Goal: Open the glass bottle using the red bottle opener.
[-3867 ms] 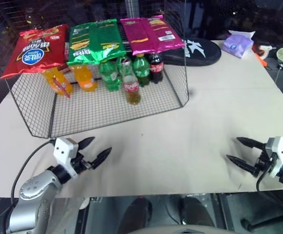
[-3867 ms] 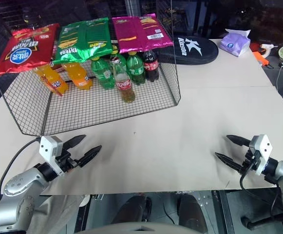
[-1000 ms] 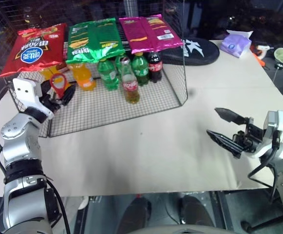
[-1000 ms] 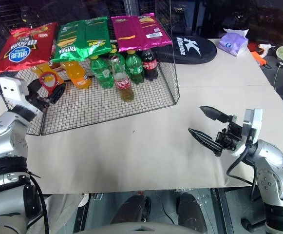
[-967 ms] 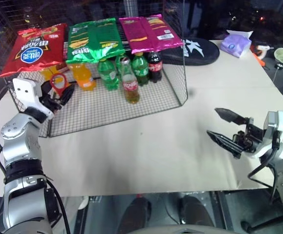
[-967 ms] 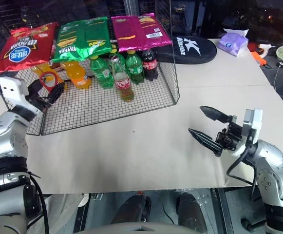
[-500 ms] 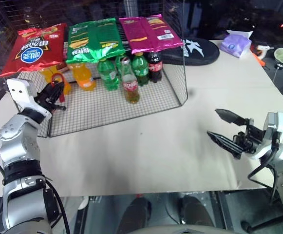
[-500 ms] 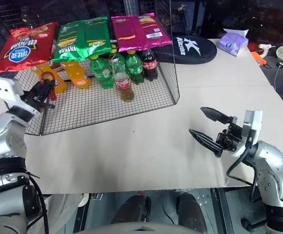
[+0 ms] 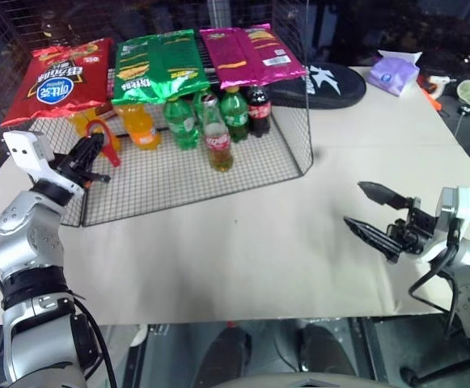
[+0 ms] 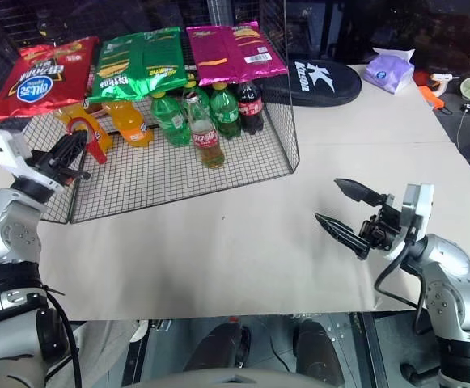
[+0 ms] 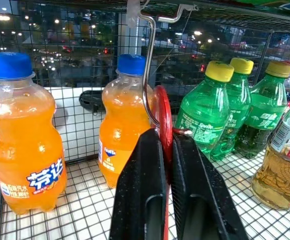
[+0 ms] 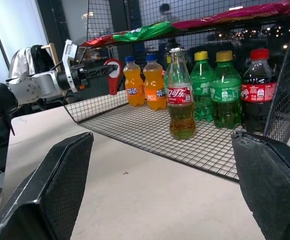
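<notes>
The glass bottle (image 9: 218, 139) stands upright on the wire rack's floor (image 9: 170, 182), in front of the green bottles; it holds amber liquid and has a red label. It also shows in the right wrist view, glass bottle (image 12: 180, 100). The red bottle opener (image 11: 163, 119) hangs by its loop from a metal hook (image 11: 147, 75) at the rack's left end. My left gripper (image 11: 166, 140) is shut on the opener's handle, seen edge-on between the black fingers. The same opener (image 9: 103, 136) shows from the head. Over the table's right side, my right gripper (image 9: 353, 204) hovers open with nothing in it.
Red, green and pink snack bags (image 9: 155, 65) lie on the rack's top. Two orange soda bottles (image 11: 22, 135), green soda bottles (image 9: 183, 121) and a dark cola bottle (image 9: 258, 109) stand in the rack. To the right of it are a black pouch (image 9: 323, 83) and a purple tissue pack (image 9: 395, 73).
My left gripper's fingers, open around the opener's handle a second ago, have shut on it, and the wrist has rolled a little. The right arm has not moved.
</notes>
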Robot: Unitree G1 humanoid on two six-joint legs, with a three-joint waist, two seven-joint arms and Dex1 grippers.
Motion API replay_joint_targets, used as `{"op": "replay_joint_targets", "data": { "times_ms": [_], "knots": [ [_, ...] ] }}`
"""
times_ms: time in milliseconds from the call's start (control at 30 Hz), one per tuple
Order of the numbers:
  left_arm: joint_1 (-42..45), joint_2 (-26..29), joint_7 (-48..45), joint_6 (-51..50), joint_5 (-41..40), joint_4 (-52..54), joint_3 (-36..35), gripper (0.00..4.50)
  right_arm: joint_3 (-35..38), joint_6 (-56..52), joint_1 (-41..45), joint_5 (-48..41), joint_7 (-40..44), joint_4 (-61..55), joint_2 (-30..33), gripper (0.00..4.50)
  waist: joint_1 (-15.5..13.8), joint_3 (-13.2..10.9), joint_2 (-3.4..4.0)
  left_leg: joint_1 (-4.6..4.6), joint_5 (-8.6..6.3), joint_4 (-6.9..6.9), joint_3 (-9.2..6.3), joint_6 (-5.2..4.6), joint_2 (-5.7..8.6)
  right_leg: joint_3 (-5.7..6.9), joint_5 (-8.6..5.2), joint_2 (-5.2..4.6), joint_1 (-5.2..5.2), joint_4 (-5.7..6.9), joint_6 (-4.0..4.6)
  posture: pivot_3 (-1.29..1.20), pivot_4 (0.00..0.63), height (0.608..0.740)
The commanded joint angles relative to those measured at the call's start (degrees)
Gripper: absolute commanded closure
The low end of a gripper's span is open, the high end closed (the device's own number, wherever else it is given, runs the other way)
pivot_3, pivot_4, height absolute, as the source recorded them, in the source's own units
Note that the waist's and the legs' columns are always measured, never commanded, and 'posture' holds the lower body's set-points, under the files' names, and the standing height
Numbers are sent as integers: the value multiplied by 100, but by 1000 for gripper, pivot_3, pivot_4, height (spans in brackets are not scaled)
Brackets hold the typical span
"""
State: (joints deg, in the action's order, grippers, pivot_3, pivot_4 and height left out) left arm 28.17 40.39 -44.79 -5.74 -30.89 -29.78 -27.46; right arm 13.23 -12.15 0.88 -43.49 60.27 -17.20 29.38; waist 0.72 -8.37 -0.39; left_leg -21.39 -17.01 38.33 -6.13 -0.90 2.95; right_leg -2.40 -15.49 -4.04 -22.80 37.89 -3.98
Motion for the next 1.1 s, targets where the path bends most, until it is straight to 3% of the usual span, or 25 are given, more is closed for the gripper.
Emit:
{"op": "replay_joint_targets", "data": {
  "times_ms": [33, 400, 1100],
  "knots": [
    [6, 78, -81, -67, -102, 160, -124, 4472, 53, 127, -19, -18, 27, -89, -27, 0, 0, 0, 0, 0, 0, 0, 0, 0, 0, 0, 0, 0, 0, 0, 0, 0, 150, 740],
    [-32, 83, -887, -1640, -1472, 304, -679, 4472, -25, 100, -27, 36, -90, -181, -74, 0, -1, 0, 0, 0, 0, 1, -1, 0, 0, 1, 0, 0, 0, 1, 0, 0, 150, 740],
    [48, 196, -1480, -2297, -1692, 123, -916, 4472, -91, 258, -224, 72, -83, -127, -118, 0, -8, -1, -3, 0, 0, 2, -3, 0, 1, 2, 0, 0, 1, 1, 0, 0, 150, 740]
  ]
}}
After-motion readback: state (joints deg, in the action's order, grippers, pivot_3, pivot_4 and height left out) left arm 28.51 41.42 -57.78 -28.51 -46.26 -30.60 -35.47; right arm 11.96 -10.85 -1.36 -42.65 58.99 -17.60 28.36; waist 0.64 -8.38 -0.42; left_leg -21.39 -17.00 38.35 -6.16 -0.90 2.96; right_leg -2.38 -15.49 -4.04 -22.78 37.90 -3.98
